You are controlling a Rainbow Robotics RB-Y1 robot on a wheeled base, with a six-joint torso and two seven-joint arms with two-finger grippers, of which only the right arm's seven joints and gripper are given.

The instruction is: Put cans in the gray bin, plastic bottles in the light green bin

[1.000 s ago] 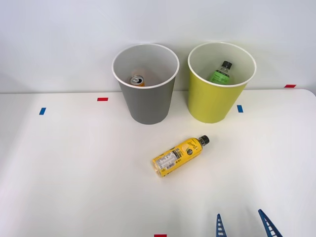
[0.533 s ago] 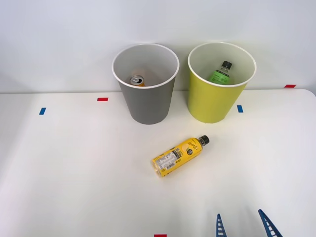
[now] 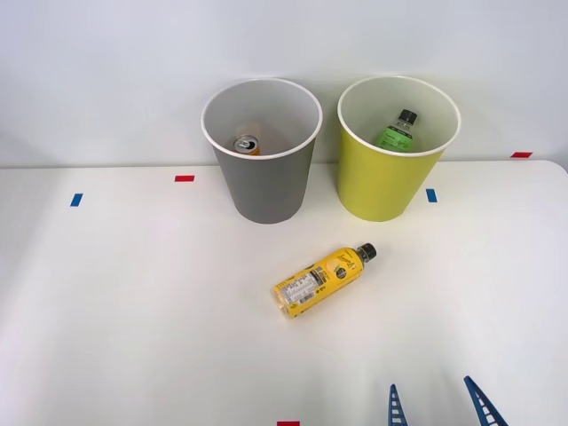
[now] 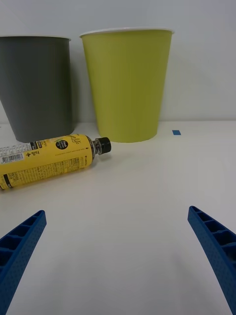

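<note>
Nothing has moved since the earlier frames. Right gripper (image 3: 437, 401) hovers low over the white worktop (image 3: 133, 311), jaws spread wide and empty. Yellow bottle (image 3: 321, 276) lies on its side, well ahead of the jaws and short of the light green bin (image 3: 390, 182); its long axis runs diagonally, black cap toward that bin. Left of that bin, the gray bin (image 3: 266, 191) holds a can (image 3: 246, 144); a green-labelled bottle (image 3: 396, 133) lies inside the light green bin.

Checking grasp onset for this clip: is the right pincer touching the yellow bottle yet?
Apart. In the right wrist view, bare table separates the open right pincer from the yellow bottle; the front view shows the same gap.
</note>
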